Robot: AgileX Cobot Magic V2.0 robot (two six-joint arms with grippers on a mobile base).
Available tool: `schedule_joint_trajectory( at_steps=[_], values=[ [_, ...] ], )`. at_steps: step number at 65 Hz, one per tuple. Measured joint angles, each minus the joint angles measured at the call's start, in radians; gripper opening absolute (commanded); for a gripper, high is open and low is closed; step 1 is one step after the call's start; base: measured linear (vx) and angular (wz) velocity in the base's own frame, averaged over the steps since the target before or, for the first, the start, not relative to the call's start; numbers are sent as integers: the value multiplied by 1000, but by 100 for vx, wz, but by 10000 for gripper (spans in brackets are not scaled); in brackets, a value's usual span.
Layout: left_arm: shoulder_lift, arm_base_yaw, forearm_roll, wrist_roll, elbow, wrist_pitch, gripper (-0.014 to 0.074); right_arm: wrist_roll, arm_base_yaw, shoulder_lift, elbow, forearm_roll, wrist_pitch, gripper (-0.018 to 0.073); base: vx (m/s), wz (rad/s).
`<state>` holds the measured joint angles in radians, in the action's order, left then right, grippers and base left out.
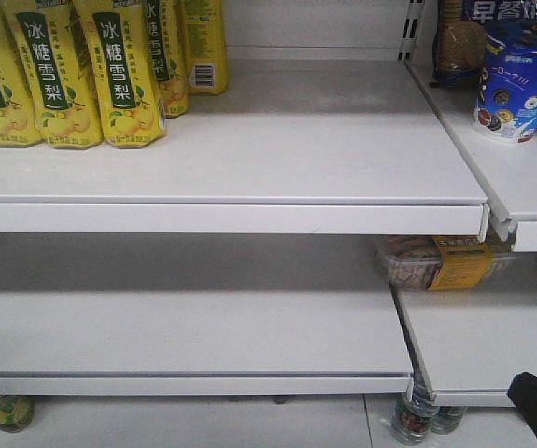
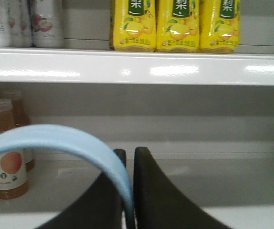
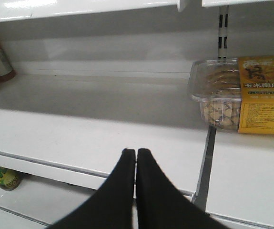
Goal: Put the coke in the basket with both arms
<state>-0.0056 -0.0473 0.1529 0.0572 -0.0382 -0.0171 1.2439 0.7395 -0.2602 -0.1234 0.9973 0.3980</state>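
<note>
Light-blue plastic handle (image 2: pixel 60 143) of basket, one, arched across left wrist view, pinched between fingers of left gripper (image 2: pixel 126 191); basket body out of view. Right gripper (image 3: pixel 136 162): fingers pressed together, nothing between them, hovering before middle shelf (image 3: pixel 103 138). Coke: none visible in any view, whereabouts not determinable. Step in hand, by judgement: basket carried, bottle not yet found or grasped. Next move calls for locating the red bottle, spreading right fingers, closing on it, lowering into basket. Count: yellow pear-drink bottles (image 1: pixel 119 75), five in front view; amber juice bottles (image 2: pixel 8 157), at least three; clear snack tray with yellow label (image 3: pixel 241 95), one; blue-lidded cup (image 1: pixel 520 79), one.
</note>
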Motion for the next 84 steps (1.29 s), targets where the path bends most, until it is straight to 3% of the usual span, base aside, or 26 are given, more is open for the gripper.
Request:
schedule_joint_trajectory(
  at_steps=[9, 29, 44, 84],
  values=[
    [0, 49, -7, 7, 0, 12, -6, 0, 0, 0, 0, 1, 0, -6, 0, 0],
    [0, 55, -49, -19, 0, 154, -6, 0, 0, 0, 0, 1, 0, -6, 0, 0],
    [0, 55, -49, -67, 0, 157, -6, 0, 0, 0, 0, 1, 0, -6, 0, 0],
    [0, 55, -51, -72, 0, 101, -6, 0, 0, 0, 0, 1, 0, -6, 0, 0]
  ],
)
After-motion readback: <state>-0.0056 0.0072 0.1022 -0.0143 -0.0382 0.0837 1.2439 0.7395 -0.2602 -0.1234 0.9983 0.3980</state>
